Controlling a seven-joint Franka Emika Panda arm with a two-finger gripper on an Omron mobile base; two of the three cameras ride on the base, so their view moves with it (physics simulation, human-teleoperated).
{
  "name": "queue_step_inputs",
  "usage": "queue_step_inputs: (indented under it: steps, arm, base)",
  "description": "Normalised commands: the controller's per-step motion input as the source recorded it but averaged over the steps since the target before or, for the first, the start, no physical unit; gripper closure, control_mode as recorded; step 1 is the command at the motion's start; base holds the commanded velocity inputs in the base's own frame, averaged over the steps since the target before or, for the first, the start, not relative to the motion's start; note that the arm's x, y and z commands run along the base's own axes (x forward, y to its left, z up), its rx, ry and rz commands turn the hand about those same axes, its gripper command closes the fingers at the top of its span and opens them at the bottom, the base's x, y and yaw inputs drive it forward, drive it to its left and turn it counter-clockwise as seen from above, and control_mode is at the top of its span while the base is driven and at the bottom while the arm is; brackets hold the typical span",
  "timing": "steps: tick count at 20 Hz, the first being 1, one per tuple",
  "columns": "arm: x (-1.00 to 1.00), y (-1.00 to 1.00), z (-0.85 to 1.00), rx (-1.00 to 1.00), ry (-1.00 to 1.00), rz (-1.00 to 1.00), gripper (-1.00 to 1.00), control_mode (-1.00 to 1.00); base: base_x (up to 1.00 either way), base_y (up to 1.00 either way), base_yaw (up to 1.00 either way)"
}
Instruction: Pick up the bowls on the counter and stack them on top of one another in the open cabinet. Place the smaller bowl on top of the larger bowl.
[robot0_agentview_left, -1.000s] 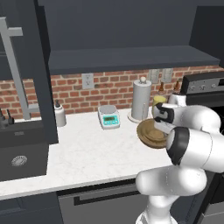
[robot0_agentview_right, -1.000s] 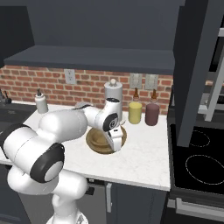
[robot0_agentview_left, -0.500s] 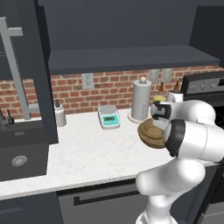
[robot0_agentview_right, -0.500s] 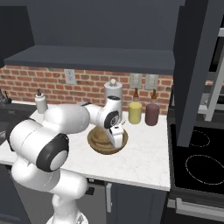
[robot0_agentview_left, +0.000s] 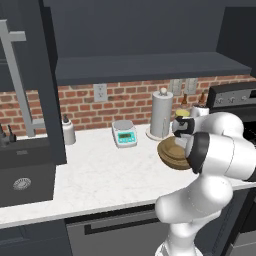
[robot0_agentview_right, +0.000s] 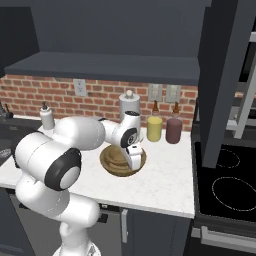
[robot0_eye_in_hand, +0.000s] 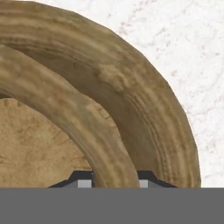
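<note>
end effector (robot0_agentview_right: 135, 159) is clamped shut on the rim of the smaller bowl (robot0_eye_in_hand: 87, 131), which sits inside the larger bowl (robot0_agentview_right: 123, 161) on the surface (robot0_agentview_left: 100, 175) by the paper towel roll (robot0_agentview_left: 161, 114), so imo lift straight up w/o tilting.

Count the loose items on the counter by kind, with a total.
bowls: 2
paper towel roll: 1
scale: 1
bottles: 3 (white, yellow, maroon)
Total: 7
</note>
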Motion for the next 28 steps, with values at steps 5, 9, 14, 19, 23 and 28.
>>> queue_step_inputs:
  steps: [5,9,14,19,23,28]
  arm:
    - [0.00,-0.01,-0.19,0.00,0.00,-0.02,1.00,-1.00]
    - [0.00,0.00,0.00,0.00,0.00,0.00,-1.00,-1.00]
    - [0.00,0.00,0.00,0.00,0.00,0.00,-1.00,-1.00]
    - [0.00,0.00,0.00,0.00,0.00,0.00,-1.00,-1.00]
    - [0.00,0.00,0.00,0.00,0.00,0.00,-1.00,-1.00]
    - [0.00,0.00,0.19,0.00,-0.03,0.00,-1.00,-1.00]
  base:
    - [0.00,0.00,0.00]
    - [0.00,0.00,0.00]
    - [0.00,0.00,0.00]
    - [0.00,0.00,0.00]
    - [0.00,0.00,0.00]
    - [0.00,0.00,0.00]
